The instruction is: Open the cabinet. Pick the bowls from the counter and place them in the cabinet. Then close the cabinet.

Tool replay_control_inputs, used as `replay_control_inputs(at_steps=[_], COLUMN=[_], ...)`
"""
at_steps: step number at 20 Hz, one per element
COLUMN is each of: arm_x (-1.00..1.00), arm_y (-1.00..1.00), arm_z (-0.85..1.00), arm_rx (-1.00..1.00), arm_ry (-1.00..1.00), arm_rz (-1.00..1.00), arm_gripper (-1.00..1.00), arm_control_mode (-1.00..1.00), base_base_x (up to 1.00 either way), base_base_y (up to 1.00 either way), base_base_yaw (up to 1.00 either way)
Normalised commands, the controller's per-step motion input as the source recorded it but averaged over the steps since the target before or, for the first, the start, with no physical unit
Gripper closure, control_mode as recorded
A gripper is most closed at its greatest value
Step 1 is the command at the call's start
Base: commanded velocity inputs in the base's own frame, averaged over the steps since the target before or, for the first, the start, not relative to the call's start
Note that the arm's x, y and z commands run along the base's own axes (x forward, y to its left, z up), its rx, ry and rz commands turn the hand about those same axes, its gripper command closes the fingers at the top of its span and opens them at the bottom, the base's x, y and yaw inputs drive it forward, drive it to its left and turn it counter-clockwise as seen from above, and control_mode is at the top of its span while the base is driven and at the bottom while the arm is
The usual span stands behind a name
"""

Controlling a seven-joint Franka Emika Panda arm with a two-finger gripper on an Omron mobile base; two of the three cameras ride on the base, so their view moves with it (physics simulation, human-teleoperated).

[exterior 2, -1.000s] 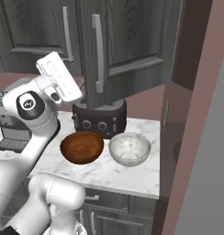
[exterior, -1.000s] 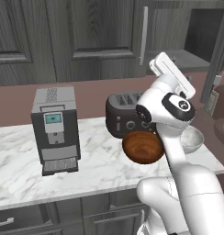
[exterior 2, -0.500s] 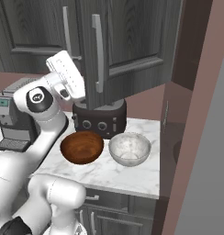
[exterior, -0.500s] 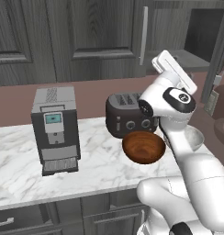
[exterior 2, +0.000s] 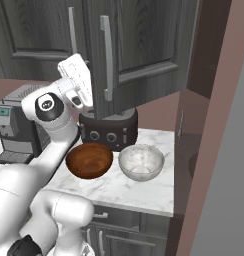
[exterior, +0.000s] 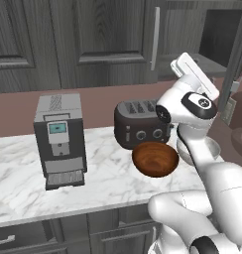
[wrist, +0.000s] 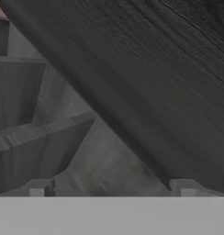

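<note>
Two bowls sit on the marble counter [exterior 2: 144, 192] in front of us: a reddish-brown bowl [exterior 2: 89, 160] and a pale grey-white bowl [exterior 2: 141, 162], just beside each other and both upright. From the right base view the brown one lies to the left of the pale one, and a black toaster [exterior 2: 108, 131] stands right behind them against the wall. From the left base view we see the reddish-brown bowl [exterior: 155, 158] in front of the toaster [exterior: 140, 124], with the pale bowl [exterior: 211, 147] mostly hidden behind our arm. A grey coffee machine [exterior: 60, 140] stands well apart to the left on the same counter.

Above the counter hangs the cabinet [exterior 2: 139, 55], dark grey wood grain with panelled doors. Its right door stands swung out toward us in the right base view, its long silver bar handle [exterior 2: 107, 59] vertical on the door's face. The other door's handle [exterior 2: 72, 31] shows further left, on a door that looks shut.

Our gripper [wrist: 111, 187] is raised near the open door, well above both bowls. In the hand view its two fingertips stand far apart with nothing between them, so we hold nothing; ahead of them lie the dark wood-grain door surface and the grey inner walls of the cabinet. Neither bowl is touched.
</note>
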Motion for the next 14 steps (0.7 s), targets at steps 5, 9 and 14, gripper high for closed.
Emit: replay_control_inputs(at_steps=[5, 9, 14], arm_x=[-0.61, -1.0, -0.32], arm_y=[-0.23, -0.41, -0.67], arm_z=[0.0, 0.0, 0.0], arm_rx=[-0.01, 0.0, 0.0], arm_ry=[-0.21, -0.38, -0.1], arm_rz=[-0.04, -0.11, -0.1], arm_gripper=[-1.0, -1.0, -1.0], arm_control_mode=[-1.0, -1.0, -1.0], base_base_x=[0.0, 0.0, 0.0], base_base_y=[0.0, 0.0, 0.0], base_base_yaw=[0.0, 0.0, 0.0])
